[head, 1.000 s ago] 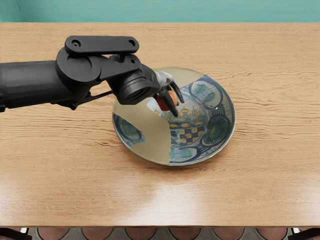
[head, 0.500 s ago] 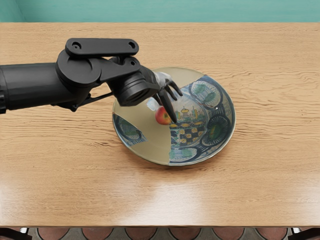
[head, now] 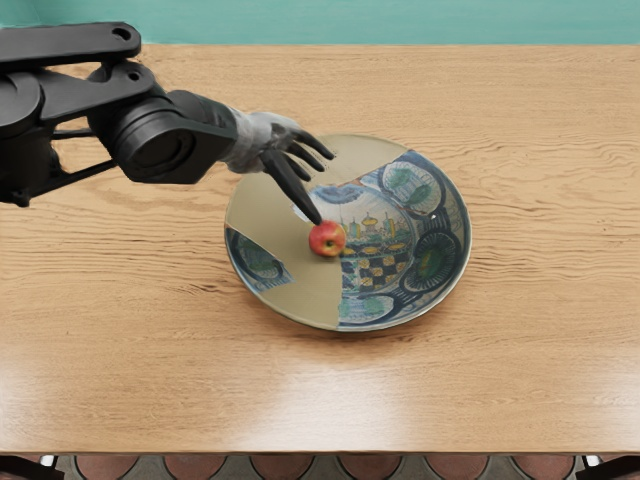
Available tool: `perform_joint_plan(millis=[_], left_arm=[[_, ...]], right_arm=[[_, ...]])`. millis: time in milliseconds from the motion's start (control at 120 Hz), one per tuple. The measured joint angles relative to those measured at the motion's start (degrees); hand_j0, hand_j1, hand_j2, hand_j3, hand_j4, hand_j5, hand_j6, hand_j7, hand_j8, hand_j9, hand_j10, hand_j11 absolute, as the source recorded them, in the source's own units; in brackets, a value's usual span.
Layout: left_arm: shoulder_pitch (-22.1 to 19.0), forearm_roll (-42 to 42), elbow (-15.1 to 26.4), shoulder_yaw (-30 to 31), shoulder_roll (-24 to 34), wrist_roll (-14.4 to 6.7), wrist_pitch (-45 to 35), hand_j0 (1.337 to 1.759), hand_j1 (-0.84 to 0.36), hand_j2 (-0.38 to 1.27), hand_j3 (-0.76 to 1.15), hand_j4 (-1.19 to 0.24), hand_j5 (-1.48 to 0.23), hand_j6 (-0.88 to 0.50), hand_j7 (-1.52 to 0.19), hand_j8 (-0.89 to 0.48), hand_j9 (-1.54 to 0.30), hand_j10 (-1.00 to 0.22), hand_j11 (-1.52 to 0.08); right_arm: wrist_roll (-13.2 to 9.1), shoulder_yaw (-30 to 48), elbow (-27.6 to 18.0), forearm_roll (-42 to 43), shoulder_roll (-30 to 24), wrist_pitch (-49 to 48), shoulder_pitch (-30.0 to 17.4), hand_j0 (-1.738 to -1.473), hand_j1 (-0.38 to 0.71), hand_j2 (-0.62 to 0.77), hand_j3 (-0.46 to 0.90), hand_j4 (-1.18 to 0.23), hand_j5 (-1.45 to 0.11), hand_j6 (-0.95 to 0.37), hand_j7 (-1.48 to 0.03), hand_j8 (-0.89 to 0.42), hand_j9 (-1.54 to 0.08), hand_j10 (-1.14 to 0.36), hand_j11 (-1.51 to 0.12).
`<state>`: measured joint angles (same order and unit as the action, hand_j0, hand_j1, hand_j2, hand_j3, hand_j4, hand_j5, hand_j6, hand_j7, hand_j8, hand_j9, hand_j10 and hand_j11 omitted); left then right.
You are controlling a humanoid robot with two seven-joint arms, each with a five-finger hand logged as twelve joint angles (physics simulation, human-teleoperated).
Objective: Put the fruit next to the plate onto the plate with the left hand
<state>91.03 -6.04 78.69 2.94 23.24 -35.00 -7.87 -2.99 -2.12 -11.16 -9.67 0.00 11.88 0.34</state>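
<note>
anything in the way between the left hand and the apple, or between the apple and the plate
Nothing visible. The apple lies on the plate, near its middle. The left hand hangs over the plate's upper-left part, fingers spread and holding nothing, with no object between it and the apple.

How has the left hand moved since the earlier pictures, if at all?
Yes: the left hand has pulled back toward the picture's upper left, off the plate's middle, fingers open.
</note>
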Motion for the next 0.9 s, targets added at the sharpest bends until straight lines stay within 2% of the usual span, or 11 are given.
perform_joint_plan(millis=[100, 183, 242, 308, 392, 483, 567, 775, 900], left_arm=[[-7.5, -0.2, 4.3, -6.2, 8.1, 0.0, 4.6, 1.658, 0.03, 0.05, 0.0, -0.27, -0.34, -0.27, -0.34, -0.26, -0.34, -0.27, -0.34], [-15.7, -0.4, 6.4, -12.1, 17.3, 0.0, 11.6, 1.658, 0.03, 0.05, 0.0, -0.26, -0.34, -0.26, -0.34, -0.26, -0.34, -0.26, -0.34], [-23.1, -0.5, 7.2, -17.5, 22.0, 0.0, 18.0, 1.658, 0.03, 0.05, 0.0, -0.26, -0.34, -0.26, -0.34, -0.26, -0.34, -0.26, -0.34], [-30.7, -0.5, 7.7, -25.1, 25.1, 0.0, 25.2, 1.658, 0.04, 0.05, 0.0, -0.26, -0.34, -0.26, -0.34, -0.26, -0.34, -0.26, -0.34], [-36.7, -0.4, 7.7, -33.6, 27.0, 0.0, 32.9, 1.658, 0.04, 0.05, 0.0, -0.26, -0.34, -0.26, -0.34, -0.26, -0.34, -0.26, -0.34], [-39.0, -0.1, 7.3, -39.0, 28.4, 0.0, 38.6, 1.658, 0.04, 0.05, 0.0, -0.26, -0.34, -0.26, -0.34, -0.26, -0.34, -0.26, -0.34], [-40.9, 2.2, 4.8, -41.4, 31.1, 0.0, 41.0, 1.658, 0.04, 0.05, 0.0, -0.26, -0.34, -0.26, -0.34, -0.26, -0.34, -0.26, -0.34], [-43.9, 6.6, -4.1, -42.5, 32.3, 0.0, 42.7, 1.658, 0.05, 0.05, 0.0, -0.25, -0.33, -0.25, -0.33, -0.25, -0.33, -0.25, -0.33], [-44.3, 8.0, -7.0, -42.6, 32.3, 0.0, 42.8, 1.658, 0.05, 0.05, 0.0, -0.25, -0.32, -0.25, -0.32, -0.25, -0.32, -0.25, -0.32]], right_arm=[[0.0, 0.0, 0.0, 0.0, 0.0, 0.0, 0.0, -1.658, -0.31, -0.01, 0.0, -0.04, -0.05, -0.04, -0.05, -0.04, -0.05, -0.04, -0.05], [0.0, 0.0, 0.0, 0.0, 0.0, 0.0, 0.0, -1.658, -0.31, -0.01, 0.0, -0.04, -0.05, -0.04, -0.05, -0.04, -0.05, -0.04, -0.05], [0.0, 0.0, 0.0, -0.1, 0.0, 0.0, 0.0, -1.658, -0.31, -0.01, 0.0, -0.04, -0.05, -0.04, -0.05, -0.04, -0.05, -0.04, -0.05], [0.0, 0.0, 0.0, -0.1, 0.0, 0.0, 0.1, -1.658, -0.31, -0.01, 0.0, -0.04, -0.05, -0.04, -0.05, -0.04, -0.05, -0.04, -0.05], [0.0, 0.0, 0.0, -0.1, 0.0, 0.0, 0.1, -1.658, -0.31, -0.01, 0.0, -0.04, -0.05, -0.04, -0.05, -0.04, -0.05, -0.04, -0.05], [0.0, 0.0, 0.0, -0.2, 0.0, 0.0, 0.1, -1.658, -0.31, -0.01, 0.0, -0.04, -0.05, -0.04, -0.05, -0.04, -0.05, -0.04, -0.05], [0.0, 0.0, -0.1, -0.2, 0.0, 0.0, 0.1, -1.658, -0.31, -0.01, 0.0, -0.04, -0.05, -0.04, -0.05, -0.04, -0.05, -0.04, -0.05], [0.0, 0.0, -0.1, -0.2, 0.0, 0.0, 0.1, -1.658, -0.31, -0.01, 0.0, -0.04, -0.05, -0.04, -0.05, -0.04, -0.05, -0.04, -0.05], [0.0, 0.0, -0.1, -0.2, 0.0, 0.0, 0.1, -1.658, -0.31, -0.01, 0.0, -0.04, -0.05, -0.04, -0.05, -0.04, -0.05, -0.04, -0.05]])
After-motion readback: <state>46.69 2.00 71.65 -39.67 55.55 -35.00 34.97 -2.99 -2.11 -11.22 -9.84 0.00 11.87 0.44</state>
